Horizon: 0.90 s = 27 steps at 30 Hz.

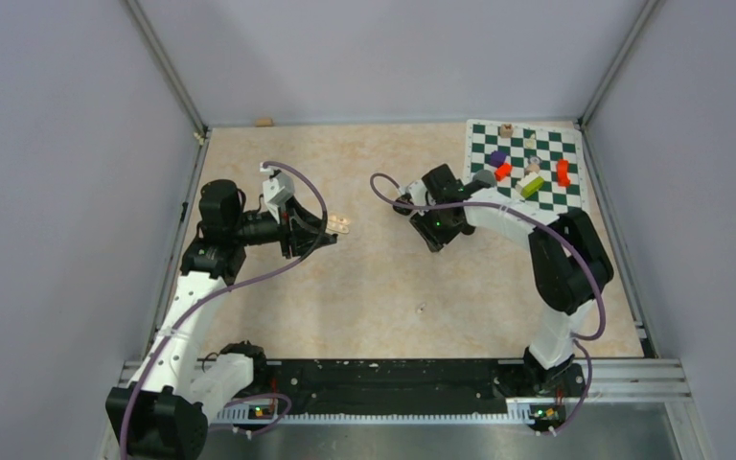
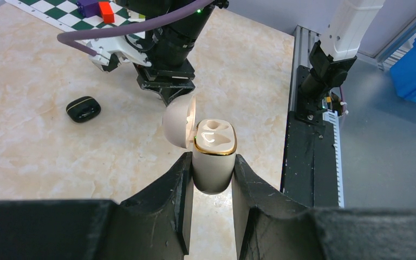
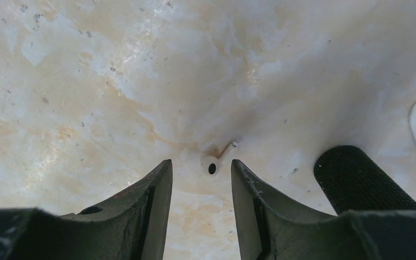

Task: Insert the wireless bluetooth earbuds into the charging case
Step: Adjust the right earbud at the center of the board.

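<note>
My left gripper (image 2: 212, 162) is shut on a whitish charging case (image 2: 214, 149) with a gold rim, held upright above the table. Its lid (image 2: 179, 122) is swung open to the left. Two pale wells show in its top; I cannot tell if a bud sits in them. In the top view the gripper (image 1: 331, 230) holds the case (image 1: 342, 226) left of centre. My right gripper (image 3: 200, 162) is open and low over the table, with one whitish earbud (image 3: 212, 168) lying between its fingertips, closer to the right finger. It is hidden in the top view (image 1: 433, 238). The black earbuds are out of view.
A closed black case (image 2: 83, 109) lies on the table beyond the right arm. A black knurled cylinder (image 3: 357, 181) lies right of the right fingers. A green checker mat (image 1: 484, 134) with coloured blocks (image 1: 563, 172) lies at the back right. A tiny pale speck (image 1: 421, 308) lies mid-table.
</note>
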### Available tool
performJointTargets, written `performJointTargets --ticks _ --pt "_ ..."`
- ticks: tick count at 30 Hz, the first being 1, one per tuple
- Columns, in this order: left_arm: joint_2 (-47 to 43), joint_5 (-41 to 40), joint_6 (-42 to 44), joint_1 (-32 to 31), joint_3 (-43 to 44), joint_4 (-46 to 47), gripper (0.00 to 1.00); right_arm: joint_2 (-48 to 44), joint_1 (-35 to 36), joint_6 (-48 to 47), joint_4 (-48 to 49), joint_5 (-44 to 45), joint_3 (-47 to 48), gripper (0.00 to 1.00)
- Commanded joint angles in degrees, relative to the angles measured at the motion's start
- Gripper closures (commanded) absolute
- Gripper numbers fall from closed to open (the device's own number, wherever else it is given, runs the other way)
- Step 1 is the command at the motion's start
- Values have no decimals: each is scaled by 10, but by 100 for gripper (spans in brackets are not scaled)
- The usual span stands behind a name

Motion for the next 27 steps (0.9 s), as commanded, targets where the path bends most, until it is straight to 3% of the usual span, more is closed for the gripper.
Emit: performJointTargets --ticks 1,11,27 --pt "-6 11 8 4 -5 20 100 15 0 -8 -29 -29 11 55" --pt "-10 12 8 4 -5 20 100 37 0 -11 -41 -44 13 50" --pt "-12 13 4 4 -6 23 100 30 34 -61 -62 -238 11 49"
